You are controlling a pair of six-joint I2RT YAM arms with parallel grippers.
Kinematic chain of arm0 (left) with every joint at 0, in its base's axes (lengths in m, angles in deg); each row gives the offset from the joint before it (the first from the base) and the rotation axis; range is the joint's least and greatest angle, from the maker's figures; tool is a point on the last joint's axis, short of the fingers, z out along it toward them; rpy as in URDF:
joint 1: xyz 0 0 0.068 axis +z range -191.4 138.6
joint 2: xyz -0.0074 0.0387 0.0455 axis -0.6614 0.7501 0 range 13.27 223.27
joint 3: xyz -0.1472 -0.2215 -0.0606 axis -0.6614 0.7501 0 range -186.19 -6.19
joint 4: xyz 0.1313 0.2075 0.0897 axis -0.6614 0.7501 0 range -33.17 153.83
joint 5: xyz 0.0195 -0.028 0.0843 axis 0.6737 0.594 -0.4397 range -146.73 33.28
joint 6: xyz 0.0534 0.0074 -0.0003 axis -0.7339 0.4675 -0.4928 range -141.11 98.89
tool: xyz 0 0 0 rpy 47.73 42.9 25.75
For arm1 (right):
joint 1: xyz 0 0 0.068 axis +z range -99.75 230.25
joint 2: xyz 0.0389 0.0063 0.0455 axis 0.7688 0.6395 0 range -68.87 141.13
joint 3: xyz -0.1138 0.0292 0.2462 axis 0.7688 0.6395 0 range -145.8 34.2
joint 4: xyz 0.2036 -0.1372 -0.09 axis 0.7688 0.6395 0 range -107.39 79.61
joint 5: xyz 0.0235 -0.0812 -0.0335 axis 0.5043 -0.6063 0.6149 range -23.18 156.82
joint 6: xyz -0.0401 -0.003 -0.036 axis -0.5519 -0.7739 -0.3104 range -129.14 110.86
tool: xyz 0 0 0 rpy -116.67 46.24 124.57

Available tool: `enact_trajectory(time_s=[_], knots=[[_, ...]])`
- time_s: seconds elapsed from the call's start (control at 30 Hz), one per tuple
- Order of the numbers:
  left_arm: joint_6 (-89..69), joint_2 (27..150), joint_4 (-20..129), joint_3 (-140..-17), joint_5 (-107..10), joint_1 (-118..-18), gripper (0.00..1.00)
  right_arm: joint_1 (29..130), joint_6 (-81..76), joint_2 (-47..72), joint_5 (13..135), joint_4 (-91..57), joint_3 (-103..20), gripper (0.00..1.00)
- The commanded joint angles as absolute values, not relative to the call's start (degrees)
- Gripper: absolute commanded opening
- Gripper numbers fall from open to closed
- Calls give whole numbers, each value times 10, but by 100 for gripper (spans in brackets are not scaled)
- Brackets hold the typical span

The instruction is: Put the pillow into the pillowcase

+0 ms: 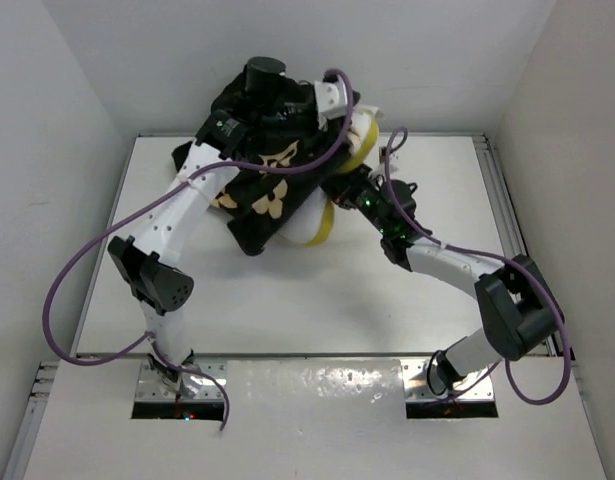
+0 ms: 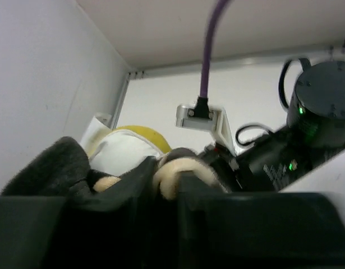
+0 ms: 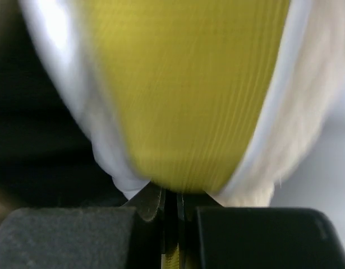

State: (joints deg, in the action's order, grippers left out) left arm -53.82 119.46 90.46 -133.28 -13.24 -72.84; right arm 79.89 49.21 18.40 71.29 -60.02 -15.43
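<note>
Pillow position: the pillow [image 1: 324,222] lies far out on the table [image 1: 317,310], mostly covered by the pillowcase [image 1: 259,188]. Only its yellow band and white edge show on the right side. We cannot tell whether the covered part is inside the case or just under it.
Pillowcase position: heaped over the pillow, with its far end raised at the left arm's wrist.
Left gripper: the left gripper [image 2: 161,199] is partly open around a bunched fold of the pillowcase, with black pile and a tan petal between the fingers.
Right gripper: the right gripper [image 3: 171,208] has its jaws nearly together, pinching the pillow's edge at the yellow band.
Pillow handling: we judge it soft, springy and bulky but light. It would bend if pushed from one point, so the firmer band seam is a sensible hold.
Pillowcase handling: limp and velvety, and likely to drag on the pillow. We would hold it at the rim of the opening.
Top view only: how both arms, the case and the pillow are laid out.
Wrist views only: what each pair of fingers actually has between them, which the arms hide from above.
</note>
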Motion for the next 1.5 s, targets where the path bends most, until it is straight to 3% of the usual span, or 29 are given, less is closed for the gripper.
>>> enact_trajectory(time_s=[0.0,0.07,0.3,0.33,0.37,0.4,0.47,0.5,0.53,0.57,0.63,0.67,0.93,1.0,1.03,1.1,1.13,1.33,1.47], knots=[[-627,1167,1011,-1315,-83,-773,56,795,498,162,623,-700,-103,0],[-660,1151,1053,-1284,-136,-772,99,812,480,167,602,-723,-63,0],[-547,1043,1028,-1169,-278,-658,98,830,558,239,577,-797,12,0],[-560,1035,1030,-1156,-329,-648,85,832,565,247,580,-798,12,0],[-600,1030,1036,-1139,-350,-640,38,834,569,260,582,-798,9,0],[-613,1016,1047,-1060,-392,-641,6,836,579,273,599,-798,-1,0],[-614,1015,1064,-1036,-403,-643,6,837,579,279,602,-797,-6,0],[-609,1018,1073,-1001,-397,-644,13,839,578,281,606,-794,-11,0],[-602,1018,1081,-988,-361,-647,30,840,575,282,608,-793,-14,0],[-595,1018,1088,-976,-338,-657,57,844,575,281,608,-793,-16,0],[-580,997,1066,-916,-319,-678,77,846,576,281,610,-793,-19,0],[-576,989,1048,-894,-324,-700,99,846,576,280,610,-793,-20,0],[-604,1008,945,-767,-478,-738,100,847,565,249,603,-788,-18,0],[-608,1016,945,-768,-465,-737,89,847,560,246,601,-784,-21,0],[-610,1021,958,-778,-449,-737,54,846,558,241,601,-781,-23,0],[-609,1029,1007,-818,-405,-740,5,846,548,239,601,-771,-33,0],[-605,1028,1022,-833,-393,-743,0,847,544,239,601,-766,-38,0],[-667,1005,1141,-940,-295,-744,0,844,527,238,601,-747,-75,0],[-732,1013,1221,-1097,-184,-752,0,847,538,234,588,-772,-117,0]])
